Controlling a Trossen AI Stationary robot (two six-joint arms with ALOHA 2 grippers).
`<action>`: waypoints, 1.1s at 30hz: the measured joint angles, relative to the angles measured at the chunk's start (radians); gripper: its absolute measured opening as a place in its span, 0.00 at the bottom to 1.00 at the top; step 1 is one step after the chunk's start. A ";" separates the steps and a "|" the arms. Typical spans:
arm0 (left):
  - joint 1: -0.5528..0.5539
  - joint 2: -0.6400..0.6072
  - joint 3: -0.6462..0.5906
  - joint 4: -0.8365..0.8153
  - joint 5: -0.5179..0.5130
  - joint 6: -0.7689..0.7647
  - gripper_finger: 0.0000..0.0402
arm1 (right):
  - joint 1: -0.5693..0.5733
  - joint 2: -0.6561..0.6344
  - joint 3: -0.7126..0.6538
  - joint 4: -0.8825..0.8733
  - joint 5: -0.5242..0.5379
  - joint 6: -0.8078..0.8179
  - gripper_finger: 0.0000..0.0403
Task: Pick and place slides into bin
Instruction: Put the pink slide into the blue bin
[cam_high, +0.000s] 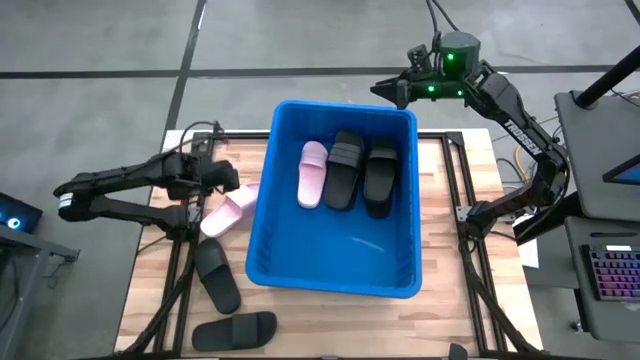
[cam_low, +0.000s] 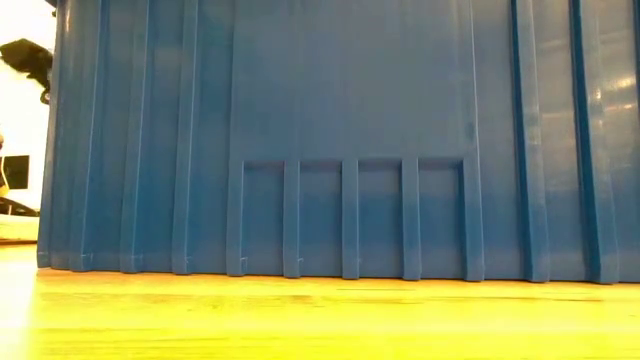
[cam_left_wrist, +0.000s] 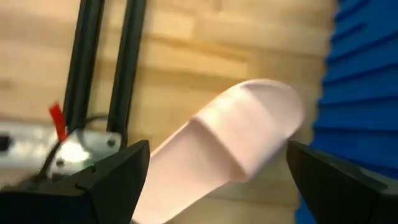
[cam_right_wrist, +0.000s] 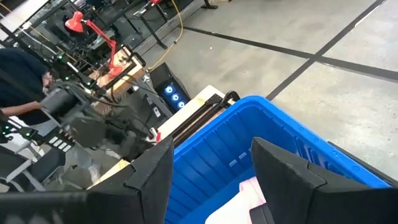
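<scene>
Wooden table (cam_high: 450, 200), blue bin (cam_high: 262, 240), pink slide (cam_left_wrist: 230, 149), no legible writing

Overhead cam plus table-level cam, both on blue bin (cam_high: 330, 280).

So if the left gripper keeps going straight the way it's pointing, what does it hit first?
Most likely the pale pink slide, which lies right ahead between the open left gripper's fingers on the table. The blue bin wall stands just beyond and to one side.
</scene>
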 joint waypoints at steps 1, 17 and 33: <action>0.000 -0.006 -0.031 0.011 0.013 -0.020 0.90 | 0.000 0.000 0.000 0.000 0.000 0.000 0.51; -0.001 -0.157 -0.439 0.510 0.083 -0.215 0.90 | 0.000 0.000 0.000 0.000 0.000 0.003 0.51; 0.001 -0.072 -0.546 0.768 -0.071 -0.294 0.90 | 0.000 0.000 0.000 0.002 0.000 -0.004 0.51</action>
